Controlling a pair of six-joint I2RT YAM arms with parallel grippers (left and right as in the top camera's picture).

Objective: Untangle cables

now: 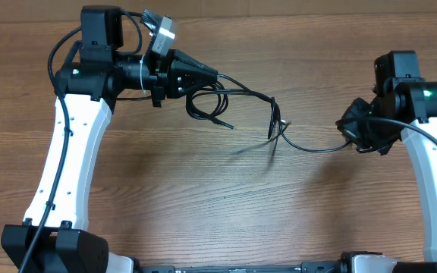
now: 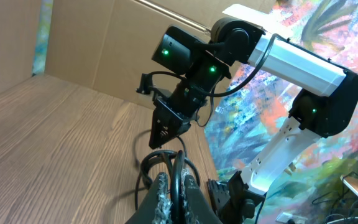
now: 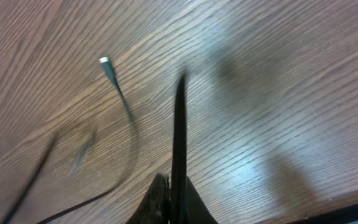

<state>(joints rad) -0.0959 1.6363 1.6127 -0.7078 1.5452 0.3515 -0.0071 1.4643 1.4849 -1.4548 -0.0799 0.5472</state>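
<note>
From overhead, the cables (image 1: 279,125) stretch across the table (image 1: 203,197) roughly left to right, running from the left gripper (image 1: 215,76) to the right gripper (image 1: 349,136). Both grippers are pressed together on them. Small loops hang just beside the left gripper. About midway, a bunch of short ends points toward the near edge. How the strands cross in that bunch is too fine to make out, and the right gripper's fingertips are mostly hidden under its own body.

In the left wrist view, the left gripper (image 2: 176,186) is cut off by the bottom edge. It pinches the cables (image 2: 160,163), whose loops curl up just beyond its tips. The right gripper (image 2: 161,138) hangs opposite, pointing down at the table (image 2: 55,137). The thin strand leading to it is lost against the dark arm.

The right wrist view is blurred. Only the tips of the right gripper (image 3: 169,193) show at the bottom edge, closed on the cables (image 3: 180,124). One strand runs straight up the picture above the table (image 3: 278,93). A silvery plug tip (image 3: 105,61) points up and left, and the strands at lower left are smeared.
</note>
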